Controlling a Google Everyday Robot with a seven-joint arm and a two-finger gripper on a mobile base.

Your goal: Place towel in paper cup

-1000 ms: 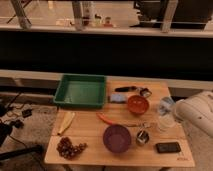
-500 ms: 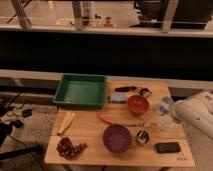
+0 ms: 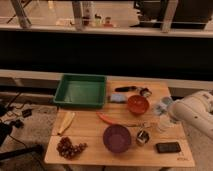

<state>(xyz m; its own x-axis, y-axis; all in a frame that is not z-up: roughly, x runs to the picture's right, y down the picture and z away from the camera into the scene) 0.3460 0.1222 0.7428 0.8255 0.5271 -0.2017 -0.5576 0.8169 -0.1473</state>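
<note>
A pale, crumpled towel hangs from my closed gripper over the right side of the wooden table, just right of the orange bowl. A whitish paper cup appears to stand below it near the table's right edge, partly covered by my arm. My white arm reaches in from the right. The gripper sits at its left end, holding the towel above and near the cup.
A green tray stands at the back left. A purple bowl, a small metal cup and a black phone are at the front. A banana, grapes, a red pepper, a blue sponge and a black brush lie around.
The arm has barely shifted at the table's right edge. The objects on the table have not moved.
</note>
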